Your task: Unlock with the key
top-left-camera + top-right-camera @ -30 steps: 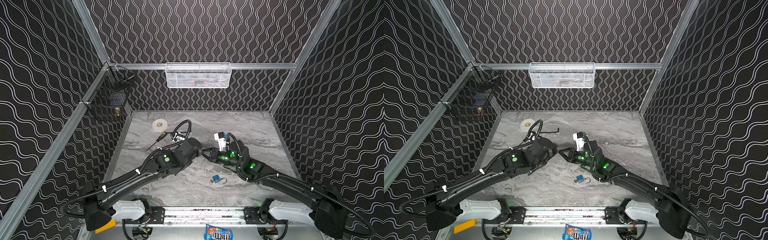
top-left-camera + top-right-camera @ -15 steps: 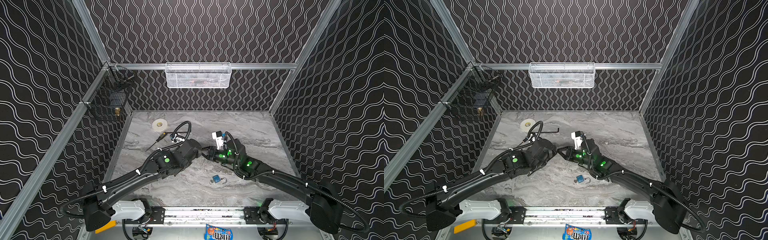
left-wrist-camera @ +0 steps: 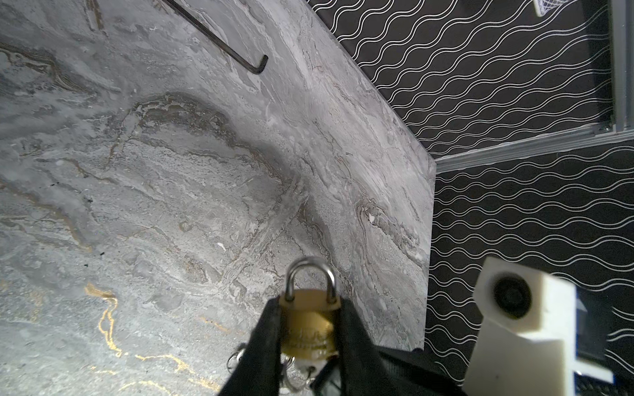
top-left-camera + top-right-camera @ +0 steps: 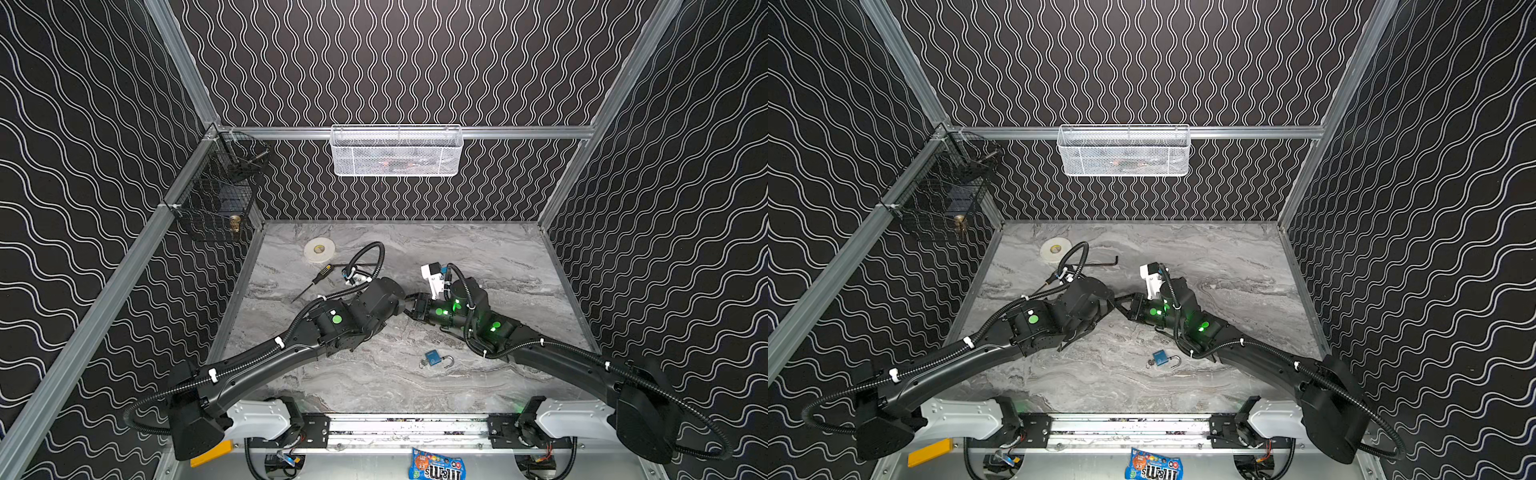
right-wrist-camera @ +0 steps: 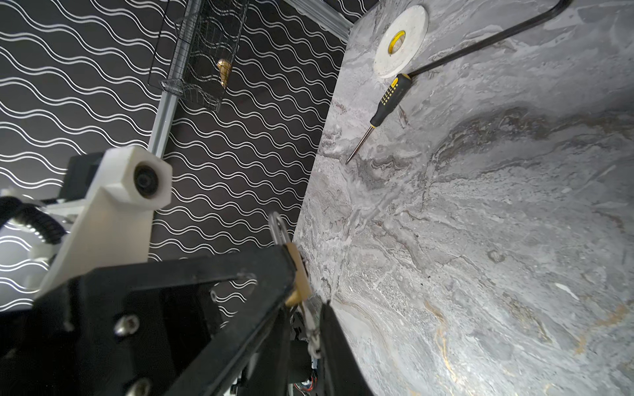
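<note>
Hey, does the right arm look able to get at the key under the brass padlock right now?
Probably yes. The left tool grips the brass padlock by its sides, leaving the key at its bottom end exposed, and the right tool sits right at that end with nothing between them.

Materials & finish, tabletop
Brass padlock (image 3: 308, 329): yellow metal, satin, w/ polished steel shackle (image 3: 310, 261). Table (image 3: 171, 171): grey marble-look, matt, a bit rough, gold veins. Hex key (image 3: 219, 43): dark matt metal. Screwdriver (image 5: 387, 99): black-yellow plastic handle, shiny metal shaft. Tape roll (image 5: 411, 31): white, paper-like. Basket (image 4: 395, 153): white wire mesh. Blue padlock (image 4: 433, 358): painted-looking body.
</note>
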